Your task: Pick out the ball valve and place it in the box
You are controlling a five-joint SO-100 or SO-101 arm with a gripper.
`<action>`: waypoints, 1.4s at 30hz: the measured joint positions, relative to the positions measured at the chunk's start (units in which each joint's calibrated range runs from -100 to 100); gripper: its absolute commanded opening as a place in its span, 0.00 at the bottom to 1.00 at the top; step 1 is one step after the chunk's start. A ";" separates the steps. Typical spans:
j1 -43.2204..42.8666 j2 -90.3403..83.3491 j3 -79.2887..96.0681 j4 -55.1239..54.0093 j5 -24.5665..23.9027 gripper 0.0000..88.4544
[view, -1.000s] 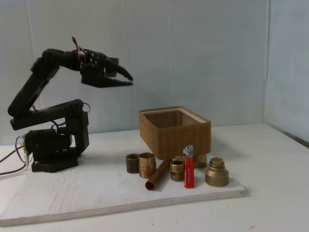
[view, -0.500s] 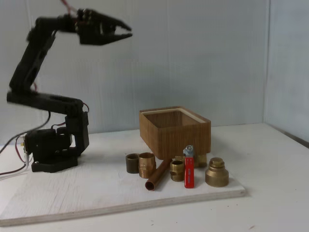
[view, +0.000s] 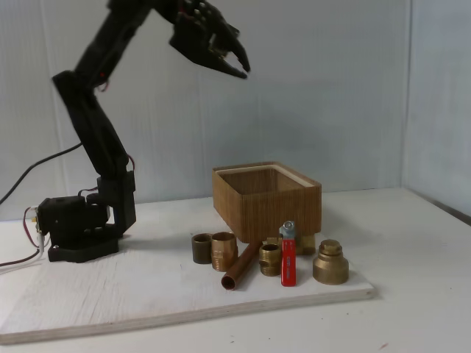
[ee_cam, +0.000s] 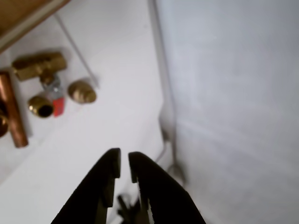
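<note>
The ball valve (view: 288,256) lies on the white board in front of the box (view: 266,198), its red lever pointing toward the camera in the fixed view. In the wrist view the ball valve (ee_cam: 50,86) appears at the upper left, brass body, silver nut and a bit of red, just below the box's pale rim (ee_cam: 28,18). My gripper (view: 241,70) hangs high in the air, above and left of the box, tilted down to the right. In the wrist view the gripper (ee_cam: 124,158) has its fingers nearly together and holds nothing.
Brass fittings (view: 224,250) (view: 330,262) and a copper pipe piece (view: 241,265) lie in a row beside the valve on the white board (view: 147,294). The arm's base (view: 77,228) stands at the left. A pale wall rises behind.
The arm has risen and stretched to the right; the gripper moved from upper left toward a spot above the box and now tilts downward. The objects have stayed put.
</note>
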 measured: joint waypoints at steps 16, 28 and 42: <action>2.07 30.92 -22.97 8.43 -0.98 0.01; 3.04 36.26 -22.97 8.43 -1.03 0.01; 3.56 43.29 -22.97 8.43 -1.08 0.03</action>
